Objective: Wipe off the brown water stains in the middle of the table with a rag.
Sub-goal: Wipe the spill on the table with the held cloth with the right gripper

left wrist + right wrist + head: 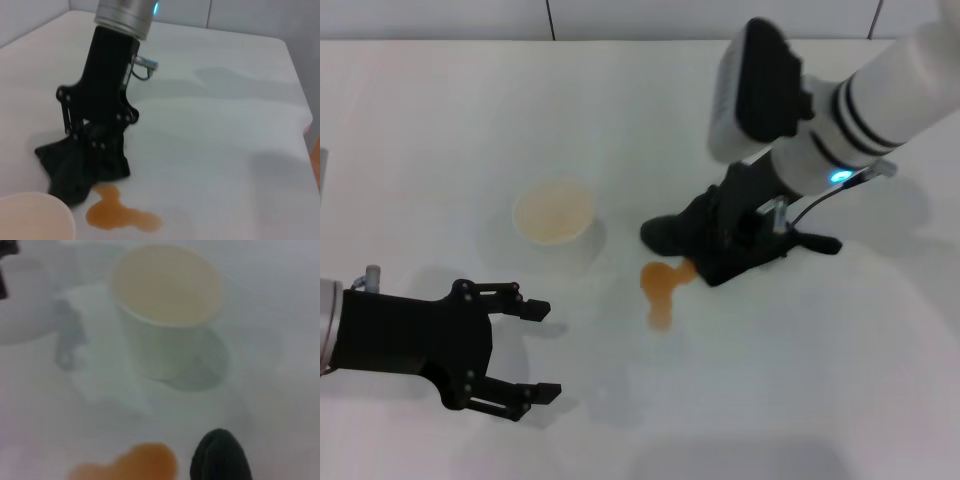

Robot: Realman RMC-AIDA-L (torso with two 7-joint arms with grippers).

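Observation:
The black rag (672, 233) lies in a heap on the white table (820, 380), just behind and right of the orange-brown water stains (661, 284); its front edge touches the puddle. My right gripper (722, 252) stands on the rag from above, shut on it. The left wrist view shows the same: the right gripper (95, 145) pressed into the rag (80, 167), with the stains (120, 216) just beyond its edge. The right wrist view shows a bit of rag (220, 457) and the stains (142, 464). My left gripper (532, 350) is open and empty at the front left.
A white paper cup (554, 212) stands upright left of the rag, behind the stains; it also shows in the left wrist view (30, 217) and the right wrist view (165, 310). The rag's thin tail (817, 242) points right.

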